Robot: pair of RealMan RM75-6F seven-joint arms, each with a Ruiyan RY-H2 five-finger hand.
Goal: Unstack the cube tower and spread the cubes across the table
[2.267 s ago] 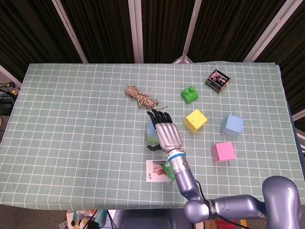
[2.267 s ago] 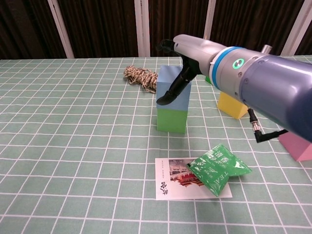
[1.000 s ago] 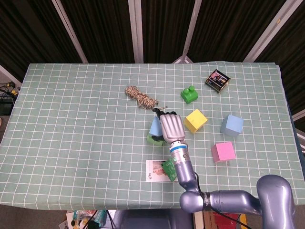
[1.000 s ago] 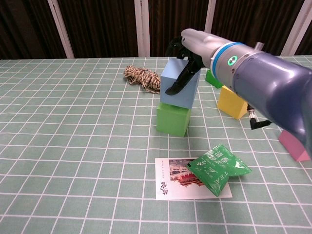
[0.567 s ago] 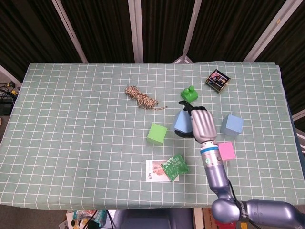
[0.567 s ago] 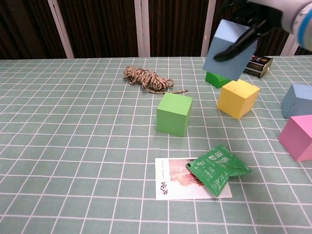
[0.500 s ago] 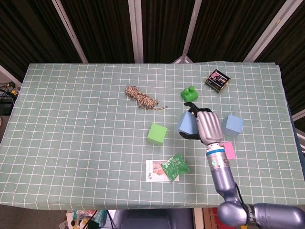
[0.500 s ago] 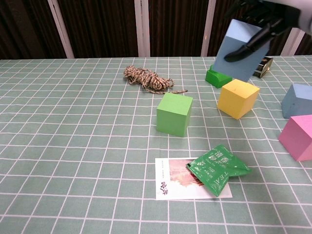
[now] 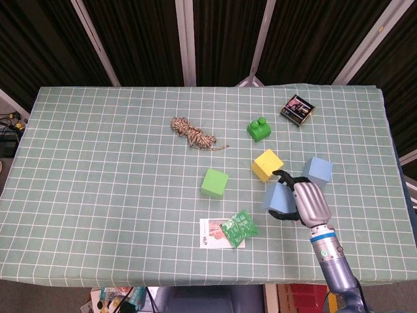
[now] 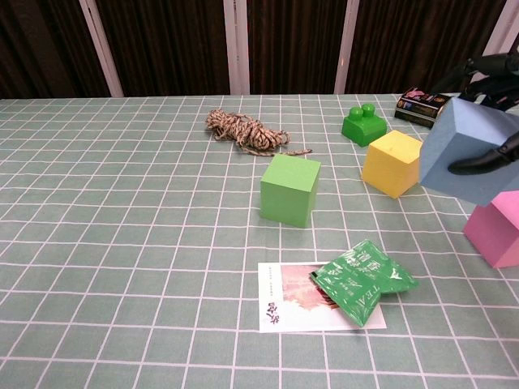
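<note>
A table (image 9: pixel 98 195) covered in a green checked cloth is seen in front of dark slatted panels. Nothing is stacked anymore, as far as can be seen.

Going left to right: a bundle of twine (image 9: pixel 192 133) is found at about 11 o'clock from the middle of the table. Just below centre, the green cube (image 9: pixel 214 183) is sat alone on the cloth. Down at 6 o'clock from it, a printed card (image 9: pixel 212 233) is laid flat with a green packet (image 9: pixel 238 227) overlapping its right edge.

Further right, a green toy brick (image 9: pixel 259 128) is placed at roughly 1 o'clock from the green cube, and the yellow cube (image 9: pixel 267 165) is parked near it, at 6 o'clock from the brick. A small dark box (image 9: pixel 298 109) is seen toward the far right corner.

The blue cube (image 10: pixel 470 150) is grasped by the right hand (image 9: pixel 306 203), fingers wrapped around it, thumb across the near face. In the chest view it's tilted and held off the cloth, right of the yellow cube. A second, light blue cube (image 9: pixel 317 171) is sat at 3 o'clock from the yellow one, and the pink cube (image 10: pixel 496 228) is mostly hidden behind the hand in the head view. The left hand isn't shown in either view.
</note>
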